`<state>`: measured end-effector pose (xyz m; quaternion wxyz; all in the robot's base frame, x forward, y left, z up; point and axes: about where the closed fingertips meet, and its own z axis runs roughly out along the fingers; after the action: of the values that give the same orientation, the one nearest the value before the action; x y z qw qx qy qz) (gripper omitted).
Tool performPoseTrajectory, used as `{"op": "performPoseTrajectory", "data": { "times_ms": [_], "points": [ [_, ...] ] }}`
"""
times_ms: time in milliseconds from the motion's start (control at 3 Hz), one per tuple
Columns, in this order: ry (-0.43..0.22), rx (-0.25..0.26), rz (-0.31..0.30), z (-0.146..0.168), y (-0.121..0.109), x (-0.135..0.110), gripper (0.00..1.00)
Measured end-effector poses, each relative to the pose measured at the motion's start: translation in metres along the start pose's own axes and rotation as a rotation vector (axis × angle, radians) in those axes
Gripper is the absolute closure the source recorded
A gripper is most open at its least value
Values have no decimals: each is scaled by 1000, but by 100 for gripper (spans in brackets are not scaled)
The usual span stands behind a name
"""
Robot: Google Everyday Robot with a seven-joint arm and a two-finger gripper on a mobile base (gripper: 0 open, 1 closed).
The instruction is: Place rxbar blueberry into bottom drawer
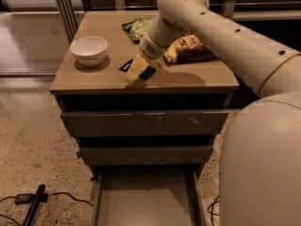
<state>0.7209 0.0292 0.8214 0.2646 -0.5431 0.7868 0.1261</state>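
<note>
The rxbar blueberry point(147, 72) is a small dark flat wrapper lying on the cabinet top point(108, 81), mostly covered by my gripper. My gripper point(134, 71) reaches down from the right onto the bar, its pale fingers point(136, 66) over the wrapper's middle, with dark ends showing on both sides. The bottom drawer point(146, 201) is pulled out at the bottom of the view, showing a plain grey floor.
A white bowl point(88, 50) stands at the left of the cabinet top. A green snack bag point(138, 26) lies at the back and a large yellow-brown bag point(188, 48) at the right. The two upper drawers point(146, 123) are shut. A black cable and tool point(33, 204) lie on the floor at left.
</note>
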Motion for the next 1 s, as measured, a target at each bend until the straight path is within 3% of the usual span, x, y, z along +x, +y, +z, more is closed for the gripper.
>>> {"op": "performPoseTrajectory", "data": {
  "times_ms": [333, 667, 1000],
  "points": [
    [0, 0, 0, 0, 0, 0, 0],
    [0, 0, 0, 0, 0, 0, 14],
    [0, 0, 0, 0, 0, 0, 37]
  ]
}}
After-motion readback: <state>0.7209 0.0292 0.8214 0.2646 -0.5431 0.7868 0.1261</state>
